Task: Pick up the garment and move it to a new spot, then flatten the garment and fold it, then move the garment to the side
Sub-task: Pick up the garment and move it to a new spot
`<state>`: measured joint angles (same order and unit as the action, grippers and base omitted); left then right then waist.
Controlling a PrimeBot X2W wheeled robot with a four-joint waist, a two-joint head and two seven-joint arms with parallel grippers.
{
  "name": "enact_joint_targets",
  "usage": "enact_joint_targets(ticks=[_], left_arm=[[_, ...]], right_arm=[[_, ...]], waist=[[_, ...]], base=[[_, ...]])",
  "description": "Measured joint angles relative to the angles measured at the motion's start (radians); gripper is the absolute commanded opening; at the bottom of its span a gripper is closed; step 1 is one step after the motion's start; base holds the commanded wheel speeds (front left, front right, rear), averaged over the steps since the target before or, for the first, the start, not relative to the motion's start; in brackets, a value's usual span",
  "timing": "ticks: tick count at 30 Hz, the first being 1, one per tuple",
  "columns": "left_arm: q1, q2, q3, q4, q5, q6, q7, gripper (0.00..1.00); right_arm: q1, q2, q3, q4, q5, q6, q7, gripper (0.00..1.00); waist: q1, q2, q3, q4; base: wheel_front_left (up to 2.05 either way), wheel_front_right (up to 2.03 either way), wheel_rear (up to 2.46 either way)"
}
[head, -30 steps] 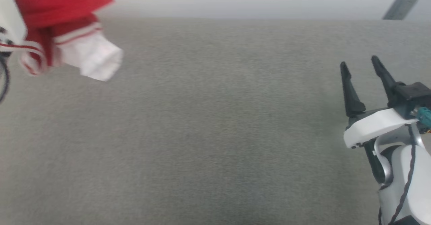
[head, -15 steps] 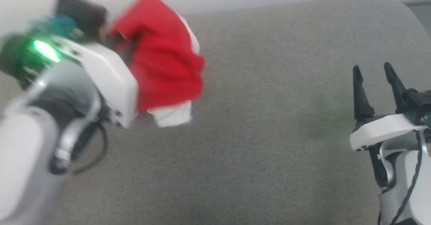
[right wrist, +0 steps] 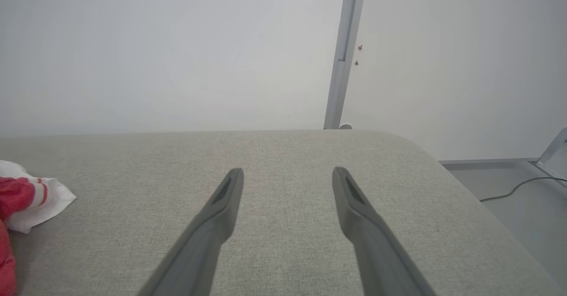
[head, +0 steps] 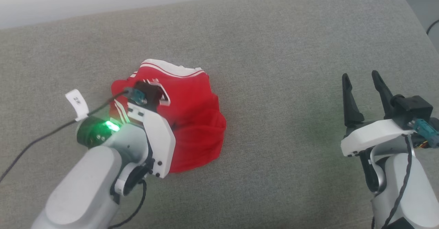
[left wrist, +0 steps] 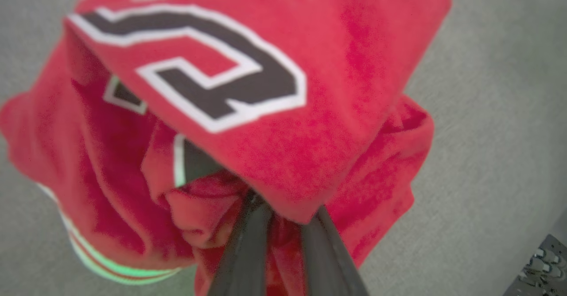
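Your left gripper [left wrist: 285, 214], fingers nearly together, pinches the red jersey-style garment [head: 195, 119], a rounded heap left of centre on the grey fabric cushion [head: 281, 68], its white striped trim [head: 171, 69] facing the far edge, no clear long axis. Your right gripper [head: 360, 76] hangs wide open, empty.

A grey fabric surface [head: 274, 50] fronts a white wall [right wrist: 177, 43] and grey post [right wrist: 342, 65].

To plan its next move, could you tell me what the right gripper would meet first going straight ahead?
The way looks free: the right gripper points over the grey surface toward the wall; the garment lies aside. Depth unclear.
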<state>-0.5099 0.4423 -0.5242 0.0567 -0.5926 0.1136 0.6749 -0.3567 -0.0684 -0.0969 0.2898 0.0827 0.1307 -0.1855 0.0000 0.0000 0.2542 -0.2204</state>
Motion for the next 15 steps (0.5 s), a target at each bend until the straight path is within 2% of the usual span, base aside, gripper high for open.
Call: enact_joint_targets(ticks=[6, 7, 10, 11, 12, 13, 15], left_arm=[[-0.002, -0.050, -0.030, 0.196, -0.014, -0.050, -0.048, 0.00], [-0.006, -0.058, -0.035, 0.221, -0.014, -0.060, -0.060, 0.02], [-0.026, -0.080, -0.048, 0.284, -0.016, -0.091, -0.081, 0.47], [-0.030, -0.087, -0.052, 0.300, -0.017, -0.098, -0.088, 0.47], [-0.035, -0.095, -0.054, 0.314, -0.019, -0.106, -0.095, 0.93], [-0.037, -0.101, -0.054, 0.326, -0.025, -0.113, -0.101, 1.00], [-0.038, -0.113, -0.054, 0.338, -0.032, -0.120, -0.117, 1.00]], right_arm=[[-0.018, 0.004, 0.012, 0.034, 0.000, 0.000, -0.011, 1.00], [-0.019, 0.005, 0.013, 0.039, 0.000, 0.000, -0.013, 1.00], [-0.019, 0.005, 0.016, 0.049, -0.003, 0.000, -0.016, 1.00], [-0.020, 0.005, 0.017, 0.052, -0.004, 0.000, -0.017, 1.00], [-0.020, 0.004, 0.018, 0.054, -0.006, 0.000, -0.017, 1.00], [-0.020, 0.004, 0.019, 0.056, -0.007, 0.000, -0.017, 1.00], [-0.019, 0.000, 0.021, 0.061, -0.009, 0.000, -0.017, 1.00]], waist=[[0.0000, 0.0000, -0.001, 0.002], [0.0000, 0.0001, -0.003, 0.004], [0.0000, 0.0001, -0.012, 0.013], [0.0000, 0.0000, -0.016, 0.016], [0.0000, 0.0001, -0.021, 0.020], [0.0000, 0.0000, -0.027, 0.023], [0.0000, 0.0001, -0.042, 0.032]], base=[[0.00, 0.00, 0.00], [0.00, 0.00, 0.00], [0.00, 0.00, 0.00], [0.00, 0.00, 0.00], [0.00, 0.00, 0.00], [0.00, 0.00, 0.00], [0.00, 0.00, 0.00]])
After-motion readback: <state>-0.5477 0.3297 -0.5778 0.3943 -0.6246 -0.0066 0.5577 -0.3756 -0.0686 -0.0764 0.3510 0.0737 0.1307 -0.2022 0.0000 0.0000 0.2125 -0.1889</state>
